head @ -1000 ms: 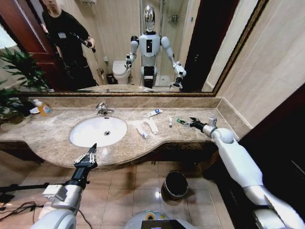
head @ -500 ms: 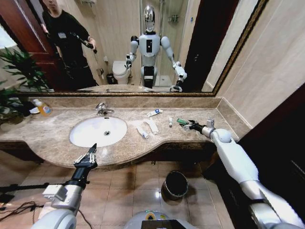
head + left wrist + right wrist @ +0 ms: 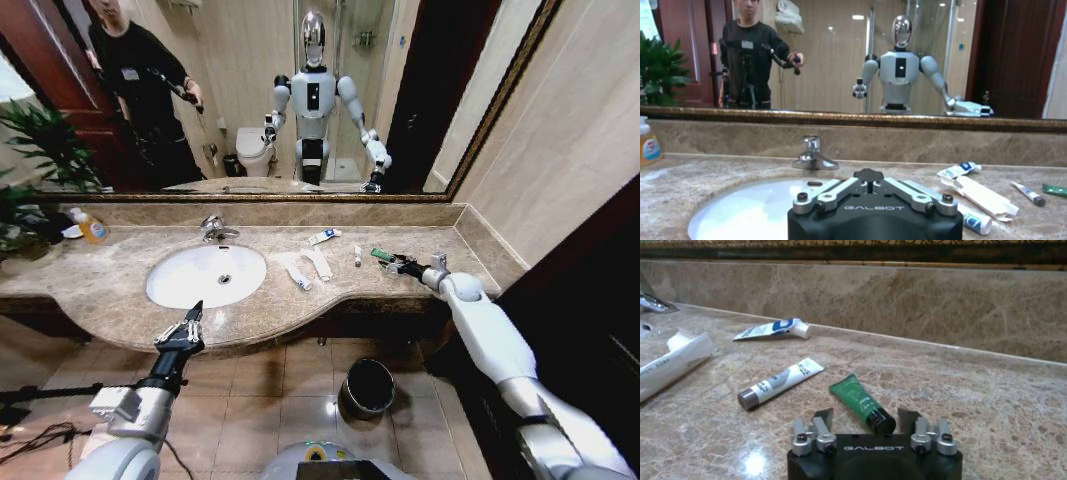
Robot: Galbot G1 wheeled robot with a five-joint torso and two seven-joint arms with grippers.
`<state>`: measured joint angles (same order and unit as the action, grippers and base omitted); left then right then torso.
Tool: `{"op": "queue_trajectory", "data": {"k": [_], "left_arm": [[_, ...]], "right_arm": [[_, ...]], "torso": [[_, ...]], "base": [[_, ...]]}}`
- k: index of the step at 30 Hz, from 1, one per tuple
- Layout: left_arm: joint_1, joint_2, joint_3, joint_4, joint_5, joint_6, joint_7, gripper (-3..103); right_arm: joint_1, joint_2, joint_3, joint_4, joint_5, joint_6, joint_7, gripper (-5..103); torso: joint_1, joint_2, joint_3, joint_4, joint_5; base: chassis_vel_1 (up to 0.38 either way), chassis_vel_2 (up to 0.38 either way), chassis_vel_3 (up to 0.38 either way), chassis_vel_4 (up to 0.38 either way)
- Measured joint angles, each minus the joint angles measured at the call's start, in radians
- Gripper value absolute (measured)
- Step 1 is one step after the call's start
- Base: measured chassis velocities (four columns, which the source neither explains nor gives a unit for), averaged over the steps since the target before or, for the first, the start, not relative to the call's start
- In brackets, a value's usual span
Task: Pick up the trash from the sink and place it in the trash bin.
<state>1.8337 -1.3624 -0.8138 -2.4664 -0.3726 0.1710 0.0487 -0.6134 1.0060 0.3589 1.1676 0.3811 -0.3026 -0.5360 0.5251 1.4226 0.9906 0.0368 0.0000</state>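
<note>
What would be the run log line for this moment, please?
right gripper: open, straddling green tube on counter | left gripper: closed, idle before sink | bin: floor

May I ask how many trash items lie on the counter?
5: a blue-and-white tube nearest the mirror, two white packets beside the sink, a small white tube, a green tube at the right end effector.

Green tube lies flat on the counter, black cap toward the camera; a white tube with a grey cap lies just beside it. Blue-and-white tube lies nearer the backsplash. White oval sink sits left; dark round bin stands on the floor.
</note>
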Motion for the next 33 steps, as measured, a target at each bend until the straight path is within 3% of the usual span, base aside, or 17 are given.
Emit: {"op": "queue_trajectory", "data": {"k": [1,4,5,7,12,18,27,33], "left_arm": [[0.0,0.0,0.0,0.0,0.0,0.0,0.0,0],[0.0,0.0,0.0,0.0,0.0,0.0,0.0,0],[0.0,0.0,0.0,0.0,0.0,0.0,0.0,0],[0.0,0.0,0.0,0.0,0.0,0.0,0.0,0],[0.0,0.0,0.0,0.0,0.0,0.0,0.0,0],[0.0,0.0,0.0,0.0,0.0,0.0,0.0,0],[0.0,0.0,0.0,0.0,0.0,0.0,0.0,0],[0.0,0.0,0.0,0.0,0.0,0.0,0.0,0]], "right_arm": [[0.0,0.0,0.0,0.0,0.0,0.0,0.0,66],[-0.004,0.001,0.001,0.003,-0.005,0.008,0.017,50],[-0.004,0.001,0.001,0.003,-0.005,0.008,0.017,50],[-0.007,0.001,0.001,0.004,-0.007,0.015,0.026,39],[-0.015,0.001,0.003,0.015,-0.009,0.016,0.032,23],[-0.027,0.001,0.006,0.042,-0.005,0.017,0.054,21],[-0.178,0.003,0.049,0.264,0.135,0.056,0.269,21],[-0.284,0.014,0.091,0.364,0.157,0.117,0.316,21]], "torso": [[0.0,0.0,0.0,0.0,0.0],[0.0,0.0,0.0,0.0,0.0],[0.0,0.0,0.0,0.0,0.0],[0.0,0.0,0.0,0.0,0.0],[0.0,0.0,0.0,0.0,0.0],[0.0,0.0,0.0,0.0,0.0],[0.0,0.0,0.0,0.0,0.0],[0.0,0.0,0.0,0.0001,0.0002]], "base": [[0.0,0.0,0.0,0.0],[0.0,0.0,0.0,0.0],[0.0,0.0,0.0,0.0],[0.0,0.0,0.0,0.0],[0.0,0.0,0.0,0.0],[0.0,0.0,0.0,0.0],[0.0,0.0,0.0,0.0],[0.0,0.0,0.0,0.0]]}}
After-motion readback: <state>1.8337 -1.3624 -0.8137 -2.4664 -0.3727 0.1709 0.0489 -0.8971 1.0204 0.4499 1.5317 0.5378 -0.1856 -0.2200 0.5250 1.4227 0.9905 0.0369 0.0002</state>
